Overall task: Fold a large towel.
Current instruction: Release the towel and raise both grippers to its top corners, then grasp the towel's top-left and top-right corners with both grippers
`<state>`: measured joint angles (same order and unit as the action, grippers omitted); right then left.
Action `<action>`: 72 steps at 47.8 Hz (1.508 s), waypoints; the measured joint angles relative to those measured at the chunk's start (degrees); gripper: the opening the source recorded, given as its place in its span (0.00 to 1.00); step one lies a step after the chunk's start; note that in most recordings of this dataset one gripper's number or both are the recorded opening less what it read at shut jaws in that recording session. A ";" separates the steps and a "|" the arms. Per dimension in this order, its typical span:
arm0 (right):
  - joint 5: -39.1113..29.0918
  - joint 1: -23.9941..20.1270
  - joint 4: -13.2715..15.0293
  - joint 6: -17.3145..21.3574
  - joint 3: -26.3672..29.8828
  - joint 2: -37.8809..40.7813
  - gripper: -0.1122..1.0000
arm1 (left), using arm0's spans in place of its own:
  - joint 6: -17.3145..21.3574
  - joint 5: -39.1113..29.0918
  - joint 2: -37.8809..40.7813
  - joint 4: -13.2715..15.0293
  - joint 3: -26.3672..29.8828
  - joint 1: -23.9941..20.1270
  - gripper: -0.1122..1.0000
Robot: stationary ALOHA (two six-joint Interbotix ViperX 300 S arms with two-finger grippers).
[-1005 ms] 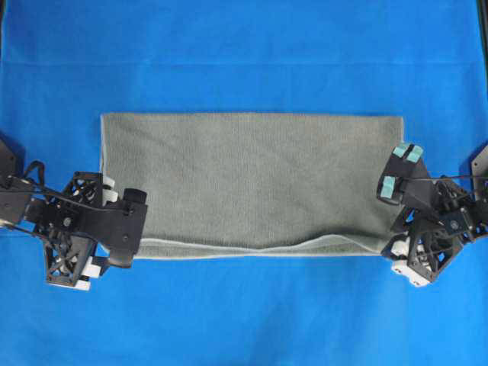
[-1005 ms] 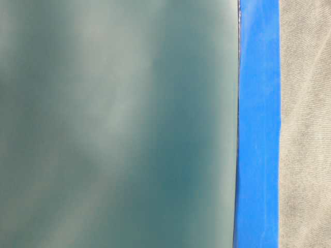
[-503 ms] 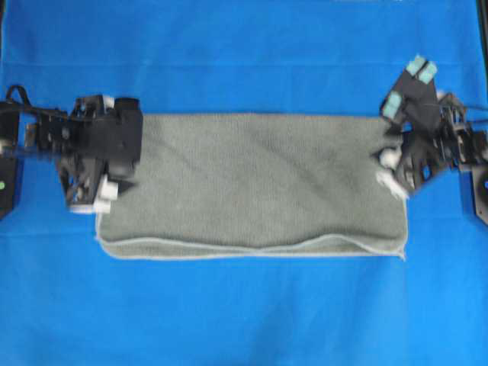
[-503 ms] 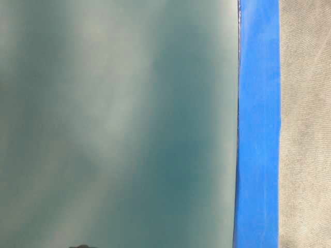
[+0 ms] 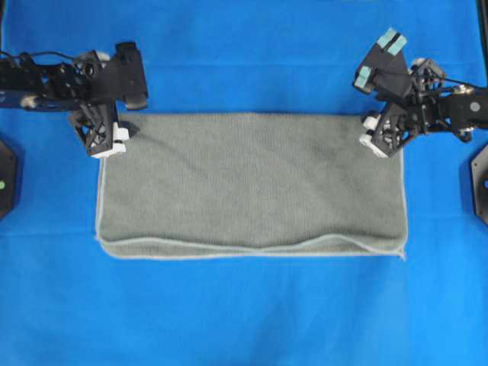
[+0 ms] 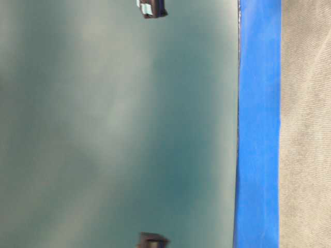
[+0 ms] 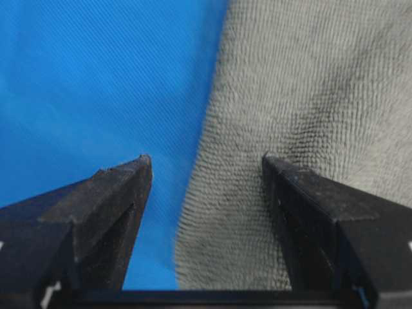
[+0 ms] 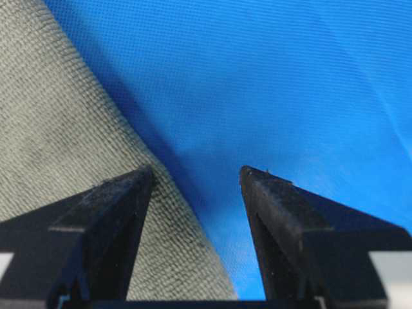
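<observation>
Towel [image 5: 252, 183] is the landmark, a grey-green rectangle spread flat in the middle of the bright blue sheet [image 5: 244, 320], long side running left to right in the overhead view. Its near long edge shows two pale hems, one lying wavy just inside the other, so I judge that the cloth is already doubled once, with the smooth fold along the far edge. That would explain why both arms stand at the far corners: these are the ends of the fold, the natural places to seize for the next fold. At the towel's far left corner the left gripper [image 5: 130, 65] hangs with its fingertips at the corner itself and its wrist block out beyond the far edge. Its wrist camera shows the jaws standing well apart and empty, one finger [image 7: 309, 212] over the terry pile and the other over the blue sheet, so the towel's edge runs between them. At the far right corner the right gripper [image 5: 379, 58] mirrors this, its black fingertips spread wide and pointing down at the cloth's edge. Its own camera shows one finger [image 8: 103, 219] over the cloth and the other over the sheet, nothing clamped. Whether either finger touches the fabric I cannot tell. Beyond the towel's far edge lies only more blue sheet.
</observation>
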<state>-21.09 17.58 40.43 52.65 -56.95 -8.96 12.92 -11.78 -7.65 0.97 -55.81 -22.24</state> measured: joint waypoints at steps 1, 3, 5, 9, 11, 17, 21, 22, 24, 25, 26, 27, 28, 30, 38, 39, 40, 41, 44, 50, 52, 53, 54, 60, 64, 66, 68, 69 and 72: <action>0.35 0.18 0.00 0.00 0.00 0.18 0.64 | 0.00 0.00 0.44 0.00 0.00 0.00 0.69; 0.97 0.35 0.00 0.00 -0.18 0.53 0.64 | 0.00 0.00 1.05 0.00 -0.09 0.18 0.69; 1.41 0.53 0.00 0.00 -0.26 0.70 0.64 | 0.00 0.00 1.41 0.09 -0.09 0.26 0.68; 2.02 0.62 0.00 0.18 -0.44 0.88 0.64 | -0.26 -0.18 1.49 0.09 -0.09 0.35 0.64; 2.46 0.62 -0.18 0.09 -0.44 0.88 0.64 | -0.26 -0.44 1.49 0.09 -0.09 0.35 0.61; 4.13 0.53 -1.05 0.18 -0.88 0.88 0.63 | -0.26 -1.58 1.49 0.18 -0.09 0.35 0.41; 5.89 0.53 -1.76 0.18 -1.67 1.14 0.57 | -0.44 -2.29 1.49 0.18 0.00 0.44 0.27; 6.24 0.53 -1.85 0.18 -1.93 1.41 0.53 | -0.53 -2.46 1.49 0.18 0.00 0.44 0.23; 6.94 0.53 -2.20 0.44 -2.46 1.93 0.45 | -0.62 -2.90 1.49 0.18 -0.09 0.44 0.17; 7.47 0.44 -2.46 0.62 -2.72 2.02 0.40 | -0.62 -2.99 1.49 0.18 0.00 0.44 0.14; 7.73 0.18 -2.81 0.44 -2.90 2.02 0.33 | -0.62 -3.16 1.49 0.18 -0.09 0.44 0.13; 7.91 0.09 -3.08 0.44 -3.08 2.11 0.28 | -0.70 -3.25 1.49 0.18 0.00 0.35 0.13; 8.00 0.09 -3.25 0.44 -3.08 2.11 0.23 | -0.88 -3.43 1.49 0.18 -0.09 0.44 0.13; 8.09 0.09 -3.78 0.44 -3.25 2.02 0.14 | -1.49 -3.87 1.49 0.18 0.00 0.44 0.13; 7.29 0.00 -5.45 0.18 -3.96 0.00 0.13 | -2.46 -7.56 0.35 0.18 0.70 0.53 0.13; 6.86 0.00 -5.63 0.18 -3.96 -0.53 0.13 | -2.46 -8.26 -0.18 0.18 0.88 0.70 0.13; 6.50 0.00 -5.63 0.26 -3.96 -1.14 0.13 | -2.37 -9.32 -0.79 0.26 1.23 0.79 0.13; 6.15 -0.18 -5.71 0.18 -3.87 -1.76 0.13 | -2.46 -10.20 -1.41 0.26 1.58 0.88 0.13; 4.22 -0.88 -5.71 0.26 -3.60 -4.83 0.13 | -2.81 -13.36 -3.87 0.35 2.64 1.41 0.13; -2.11 -3.69 -5.98 0.18 -1.85 -13.01 0.13 | -2.72 -19.86 -9.84 0.35 5.19 3.60 0.13; -4.48 -4.75 -5.98 0.18 -0.97 -15.91 0.13 | -2.55 -21.71 -11.60 0.35 5.98 4.39 0.13; -5.63 -5.19 -5.98 0.18 -0.53 -17.31 0.13 | -2.72 -22.59 -12.48 0.35 6.50 4.66 0.13; -6.68 -5.71 -5.98 0.18 0.00 -18.63 0.13 | -3.08 -23.29 -13.45 0.35 6.94 5.19 0.13; -12.66 -8.96 -6.06 0.18 2.81 -25.49 0.13 | -4.22 -27.16 -20.30 0.35 10.37 8.44 0.13; -15.91 -11.95 -6.06 0.09 5.01 -29.27 0.13 | -4.83 -28.39 -23.29 0.35 11.95 9.58 0.13; -17.23 -13.18 -6.06 0.09 6.06 -30.67 0.13 | -5.10 -28.92 -24.52 0.35 12.66 10.02 0.13; -18.19 -14.33 -5.98 0.09 7.12 -31.90 0.13 | -5.36 -29.36 -26.10 0.35 13.36 10.81 0.13; -18.63 -14.77 -5.98 0.09 7.56 -32.43 0.13 | -5.27 -29.44 -26.72 0.35 13.62 11.16 0.13; -19.51 -15.73 -5.80 0.09 8.61 -33.57 0.13 | -5.36 -29.62 -28.48 0.44 14.15 12.22 0.13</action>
<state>-40.61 1.85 34.63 52.73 -48.34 -42.54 7.56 -41.40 -36.12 1.41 -41.66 -10.02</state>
